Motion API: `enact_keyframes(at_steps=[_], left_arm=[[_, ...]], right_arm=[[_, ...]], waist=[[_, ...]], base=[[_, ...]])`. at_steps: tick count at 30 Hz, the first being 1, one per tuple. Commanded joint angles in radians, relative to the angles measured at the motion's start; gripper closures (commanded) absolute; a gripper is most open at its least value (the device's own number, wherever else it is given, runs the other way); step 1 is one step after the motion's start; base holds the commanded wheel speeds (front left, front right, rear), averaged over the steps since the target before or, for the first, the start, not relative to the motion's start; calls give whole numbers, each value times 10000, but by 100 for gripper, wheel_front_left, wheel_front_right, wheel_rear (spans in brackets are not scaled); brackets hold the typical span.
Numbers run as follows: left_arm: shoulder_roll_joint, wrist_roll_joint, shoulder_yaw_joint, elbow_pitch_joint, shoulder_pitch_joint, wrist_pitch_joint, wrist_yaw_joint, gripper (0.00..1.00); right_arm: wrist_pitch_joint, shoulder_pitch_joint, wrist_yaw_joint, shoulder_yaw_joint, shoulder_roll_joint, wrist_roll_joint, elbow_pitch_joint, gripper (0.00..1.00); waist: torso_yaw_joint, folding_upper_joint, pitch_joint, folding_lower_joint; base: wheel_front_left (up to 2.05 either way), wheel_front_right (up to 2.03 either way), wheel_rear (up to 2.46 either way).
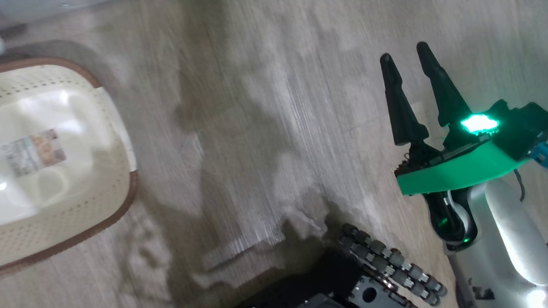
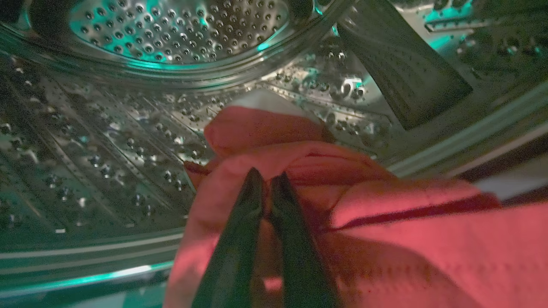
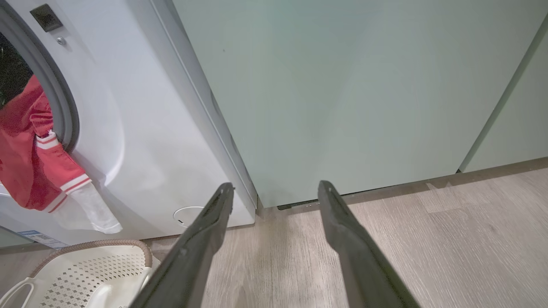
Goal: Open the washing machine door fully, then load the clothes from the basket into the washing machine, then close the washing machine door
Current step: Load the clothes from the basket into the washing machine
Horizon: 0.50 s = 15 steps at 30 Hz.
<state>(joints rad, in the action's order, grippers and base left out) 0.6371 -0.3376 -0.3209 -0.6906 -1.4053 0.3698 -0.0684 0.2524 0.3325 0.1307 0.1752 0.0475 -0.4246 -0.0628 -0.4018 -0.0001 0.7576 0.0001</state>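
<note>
My left gripper (image 2: 266, 176) is inside the washing machine's metal drum (image 2: 107, 149), shut on a red garment (image 2: 385, 239) that trails back over the drum's lip. From the right wrist view, the red garment (image 3: 30, 162) with its white striped sleeve hangs out of the white washing machine (image 3: 141, 128) opening. The cream basket (image 1: 71, 216) sits on the floor at left, holding no clothes, sticker on its bottom; the basket (image 3: 107, 244) stands right below the opening. My right gripper (image 1: 405, 55) (image 3: 276, 186) is open over bare floor, holding nothing. The washing machine door is out of view.
A pale green cabinet (image 3: 364, 85) stands right of the machine. Wood floor (image 1: 263, 126) stretches between basket and right arm. My dark wheeled base (image 1: 356, 286) shows at the bottom of the head view. A round white flap (image 3: 188, 216) sits low on the machine.
</note>
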Motion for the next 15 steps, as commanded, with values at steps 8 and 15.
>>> enact_keyframes(at_steps=[8, 15], left_arm=[[1073, 417, 308, 450, -1718, -430, 146, 100], [824, 354, 695, 84, -2646, -2347, 553, 100]], right_arm=[[92, -102, 0, 364, 27, -338, 602, 0], [92, -72, 0, 477, 27, -388, 822, 0]], waist=[[-611, 1, 648, -1], [-785, 1, 867, -1]], base=[[0, 0, 0], [0, 0, 0]])
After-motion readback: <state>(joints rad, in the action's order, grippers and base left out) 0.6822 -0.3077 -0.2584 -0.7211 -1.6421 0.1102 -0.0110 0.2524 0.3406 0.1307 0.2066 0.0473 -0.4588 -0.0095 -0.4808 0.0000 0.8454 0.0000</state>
